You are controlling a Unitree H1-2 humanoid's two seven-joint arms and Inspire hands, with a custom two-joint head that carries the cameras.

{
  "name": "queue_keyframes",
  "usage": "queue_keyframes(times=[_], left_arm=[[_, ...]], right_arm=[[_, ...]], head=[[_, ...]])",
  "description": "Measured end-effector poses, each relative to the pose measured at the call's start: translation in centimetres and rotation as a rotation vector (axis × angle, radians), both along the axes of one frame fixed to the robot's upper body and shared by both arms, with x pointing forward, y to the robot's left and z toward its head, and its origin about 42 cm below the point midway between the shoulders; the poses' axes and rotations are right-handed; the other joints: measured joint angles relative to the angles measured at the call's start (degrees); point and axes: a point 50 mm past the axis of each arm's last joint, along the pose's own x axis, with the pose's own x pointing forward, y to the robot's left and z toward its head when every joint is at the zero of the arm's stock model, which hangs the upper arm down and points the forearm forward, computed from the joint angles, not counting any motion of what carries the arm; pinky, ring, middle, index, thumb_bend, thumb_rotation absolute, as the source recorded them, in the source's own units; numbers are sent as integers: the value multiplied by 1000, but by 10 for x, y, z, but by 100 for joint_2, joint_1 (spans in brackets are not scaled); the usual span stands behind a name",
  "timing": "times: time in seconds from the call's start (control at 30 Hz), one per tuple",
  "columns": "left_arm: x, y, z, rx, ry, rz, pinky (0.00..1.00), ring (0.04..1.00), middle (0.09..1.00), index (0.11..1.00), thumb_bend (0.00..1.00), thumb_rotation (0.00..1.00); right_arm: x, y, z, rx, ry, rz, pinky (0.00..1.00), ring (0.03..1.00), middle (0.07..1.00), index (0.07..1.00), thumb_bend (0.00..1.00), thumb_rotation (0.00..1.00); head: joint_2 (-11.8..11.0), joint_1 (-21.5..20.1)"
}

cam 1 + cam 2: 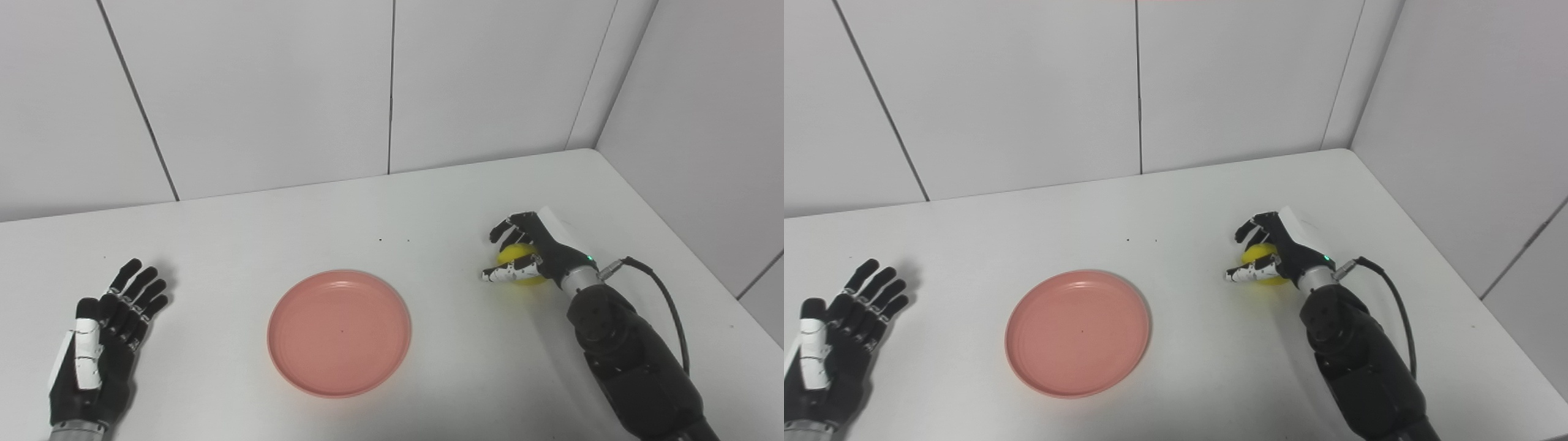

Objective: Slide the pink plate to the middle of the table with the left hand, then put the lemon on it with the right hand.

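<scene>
The two head views show nearly the same scene. The left eye view takes in the whole left hand (98,343) down to its wrist, while the right eye view cuts that hand at the picture's left edge and shows more of the wall on the right.

The pink plate (339,334) lies flat near the middle of the white table (245,233), right side up, with nothing in it — only its bare inner floor and raised rim show.

At about three o'clock from the plate, well apart from it, the right hand (527,254) rests on the table with its fingers (505,228) curled over the far side of the lemon (520,264) and its thumb (508,273) across the near side. The hand is closed around the fruit; whether the lemon is lifted or resting on the table cannot be told. A black cable (667,306) loops from the wrist along the forearm.

At about nine o'clock from the plate, near the table's left side, the left hand lies with fingers spread and extended toward twelve o'clock — holding nothing, clear of the plate.
</scene>
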Motion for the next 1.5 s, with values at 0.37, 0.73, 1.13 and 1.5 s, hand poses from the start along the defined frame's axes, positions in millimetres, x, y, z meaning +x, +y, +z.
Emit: queue_keyframes(times=[0.37,0.73,1.13,1.5], left_arm=[[0,-1,0,1,-1,-2,901,887,895,875,795,940],[0,-1,0,3,-6,-10,894,885,896,877,793,944],[-1,-3,0,1,-9,-13,887,882,893,878,782,950],[-4,-9,2,1,-21,-23,898,890,903,898,782,957]], right_arm=[[0,-3,-1,29,-93,-56,402,473,455,524,524,0],[-3,-4,-4,50,-251,-51,296,368,410,518,521,0],[-6,23,15,57,-348,44,306,381,457,544,512,0],[2,81,20,108,-327,219,329,391,469,534,514,0]], head=[[-9,-9],[9,-9],[18,35],[9,53]])
